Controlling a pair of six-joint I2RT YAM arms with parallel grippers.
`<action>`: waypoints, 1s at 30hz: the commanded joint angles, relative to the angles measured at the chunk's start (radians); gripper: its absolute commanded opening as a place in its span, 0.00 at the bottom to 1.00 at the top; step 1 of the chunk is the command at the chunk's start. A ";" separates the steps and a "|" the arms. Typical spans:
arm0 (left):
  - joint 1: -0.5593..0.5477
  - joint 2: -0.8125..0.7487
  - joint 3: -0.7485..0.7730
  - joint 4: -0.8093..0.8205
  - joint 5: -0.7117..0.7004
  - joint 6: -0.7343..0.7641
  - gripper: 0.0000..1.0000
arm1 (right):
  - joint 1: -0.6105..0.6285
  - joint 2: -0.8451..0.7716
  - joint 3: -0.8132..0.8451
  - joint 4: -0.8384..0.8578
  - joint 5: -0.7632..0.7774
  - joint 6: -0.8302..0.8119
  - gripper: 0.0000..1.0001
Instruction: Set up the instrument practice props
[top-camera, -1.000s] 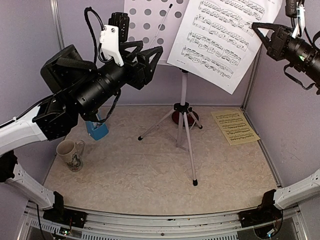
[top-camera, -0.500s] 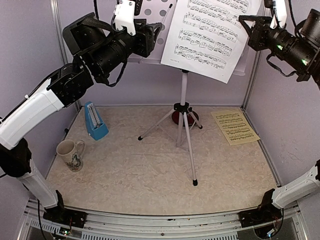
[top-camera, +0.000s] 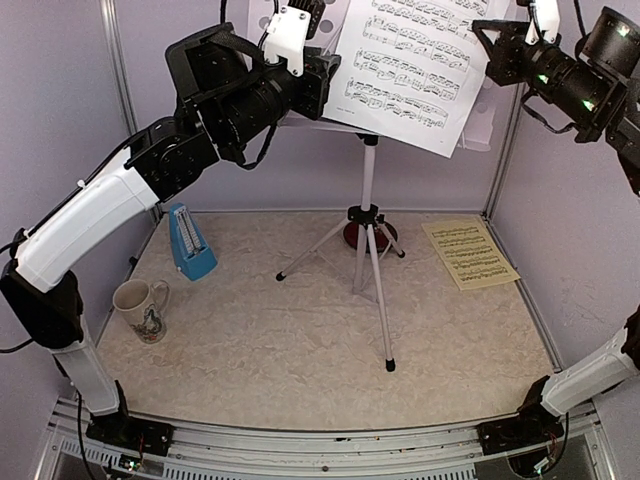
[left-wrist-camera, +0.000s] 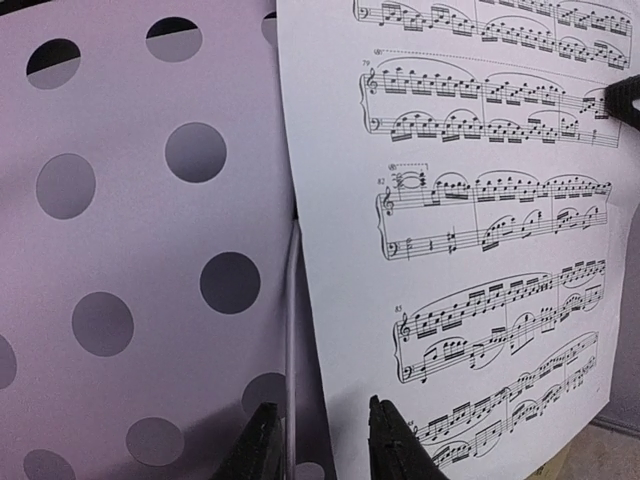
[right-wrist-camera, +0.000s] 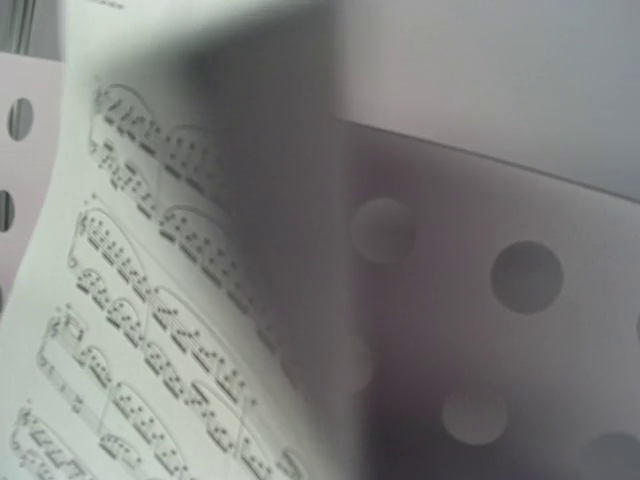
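Props: two sheets, one stand (top-camera: 367, 180), one metronome (top-camera: 188, 240).
White sheet (top-camera: 410, 70) against stand, yellow sheet (top-camera: 470, 253) on tabletop (top-camera: 300, 340); left jaws parted about stand's wire, right jaws shut.

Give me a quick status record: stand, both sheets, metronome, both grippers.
stand: upright on its tripod, centre back
white sheet: tilted, in front of the stand's perforated panel
yellow sheet: flat on the table, right side
metronome: upright, left rear
left gripper: open, straddling the white sheet's lower left edge
right gripper: at the white sheet's right edge; shut
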 joint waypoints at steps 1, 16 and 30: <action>-0.007 0.007 0.028 0.008 -0.052 0.050 0.29 | -0.015 0.008 0.033 0.038 0.002 -0.030 0.00; -0.065 0.049 0.077 0.034 -0.245 0.222 0.29 | -0.018 0.020 0.044 0.054 0.047 -0.071 0.00; -0.051 0.129 0.168 0.040 -0.299 0.301 0.23 | -0.019 0.031 0.051 0.065 0.065 -0.090 0.00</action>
